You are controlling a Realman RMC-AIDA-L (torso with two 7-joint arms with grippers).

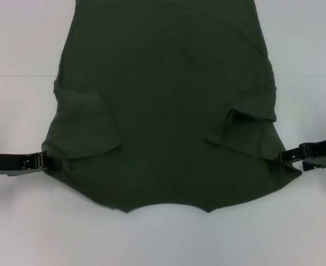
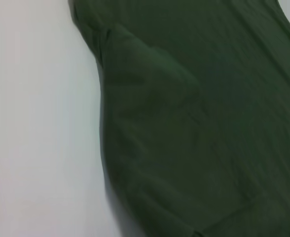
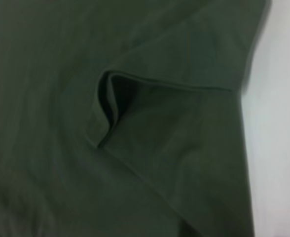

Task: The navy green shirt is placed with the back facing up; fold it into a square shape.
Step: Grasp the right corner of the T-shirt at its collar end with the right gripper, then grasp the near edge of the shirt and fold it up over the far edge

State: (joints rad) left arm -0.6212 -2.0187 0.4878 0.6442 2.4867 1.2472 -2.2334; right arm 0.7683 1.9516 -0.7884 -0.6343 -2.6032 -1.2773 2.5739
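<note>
1. Nearest the robot, bare white table (image 1: 163,244), then the navy green shirt (image 1: 163,111)'s near edge, a shallow curve ending in two small points.
2. At the shirt's left corner, the left gripper (image 1: 47,161) lies low on the table, its tip meeting the fabric; the cloth hides the tips, so whether they pinch it cannot be told.
3. At the right corner, the right gripper (image 1: 285,157) likewise touches the edge; jaw state cannot be told.
4. Farther in, both sleeves are folded onto the body; the right sleeve's opening gapes darkly in the right wrist view.
5. Beyond, the shirt narrows and is cut off by the head view's top edge.
</note>
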